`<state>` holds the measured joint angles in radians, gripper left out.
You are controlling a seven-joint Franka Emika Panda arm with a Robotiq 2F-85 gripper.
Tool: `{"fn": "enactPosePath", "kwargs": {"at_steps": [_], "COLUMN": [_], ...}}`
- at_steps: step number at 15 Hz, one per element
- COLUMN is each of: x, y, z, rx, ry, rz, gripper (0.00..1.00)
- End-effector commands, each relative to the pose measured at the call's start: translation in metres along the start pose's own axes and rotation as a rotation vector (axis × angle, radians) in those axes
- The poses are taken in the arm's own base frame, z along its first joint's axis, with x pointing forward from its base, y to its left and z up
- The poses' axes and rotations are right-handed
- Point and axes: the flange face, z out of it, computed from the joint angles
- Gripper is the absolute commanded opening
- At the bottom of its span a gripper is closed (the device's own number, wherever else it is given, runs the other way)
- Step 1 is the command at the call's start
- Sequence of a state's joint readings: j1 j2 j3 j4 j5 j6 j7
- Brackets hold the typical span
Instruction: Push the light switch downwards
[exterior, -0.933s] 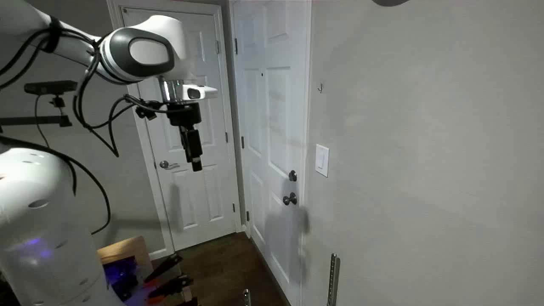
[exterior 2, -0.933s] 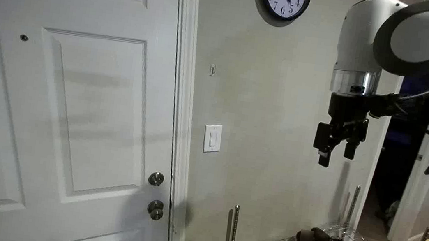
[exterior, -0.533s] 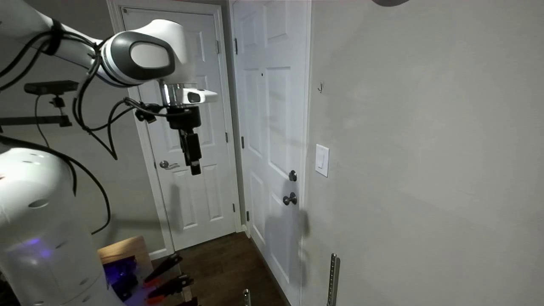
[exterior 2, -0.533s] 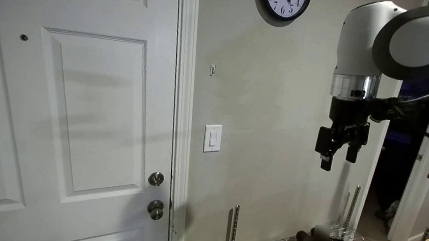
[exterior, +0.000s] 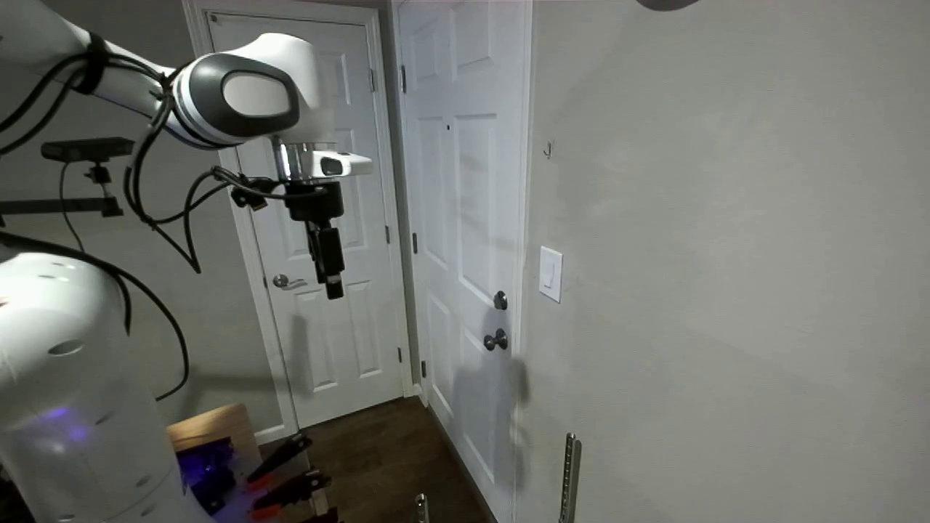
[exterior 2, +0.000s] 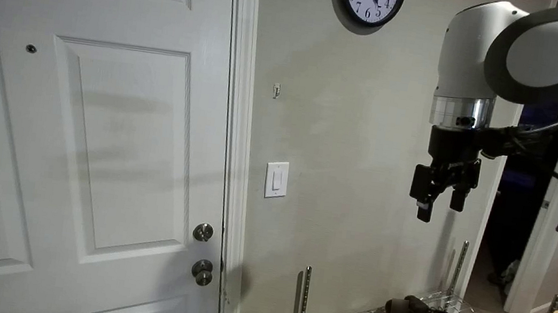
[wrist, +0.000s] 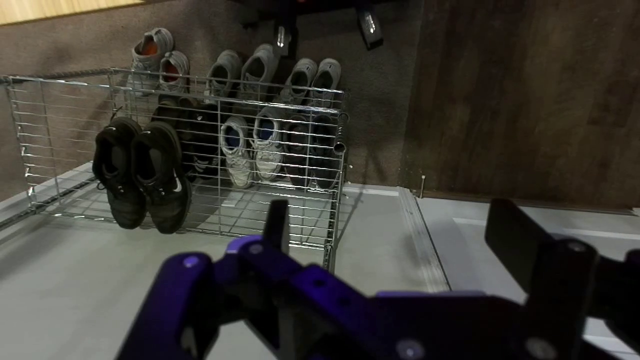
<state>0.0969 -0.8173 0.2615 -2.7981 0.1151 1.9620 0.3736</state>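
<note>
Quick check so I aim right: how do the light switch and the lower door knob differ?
The light switch is white; the lower door knob is shiny metal.
The switch is a flat upright rectangle, while the knob is round and juts out.
The switch is on the wall, higher up; the knob is on the door, lower down.
Both sit near the door frame, and the gripper touches neither.

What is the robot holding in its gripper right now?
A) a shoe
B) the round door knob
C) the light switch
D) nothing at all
D: in an exterior view the gripper hangs open with nothing pinched in it, and the wall shows between it and the light switch.
</note>
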Motion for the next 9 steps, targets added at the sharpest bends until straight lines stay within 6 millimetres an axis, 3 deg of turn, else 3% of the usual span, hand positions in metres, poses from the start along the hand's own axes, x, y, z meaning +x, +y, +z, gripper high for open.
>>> {"fn": "enactPosePath", "kwargs": {"at_steps": [1, 5, 9], "x": [0.0, 0.01, 0.046], "y": [0.0, -0.001, -0.003], "z": [-0.001, 0.0, 0.005], "rx": [0.0, 0.008, 0.03], "ry": [-0.001, -0.005, -0.005], "rz": [0.0, -0.012, -0.022], "gripper": [1.0, 1.0, 1.0]}}
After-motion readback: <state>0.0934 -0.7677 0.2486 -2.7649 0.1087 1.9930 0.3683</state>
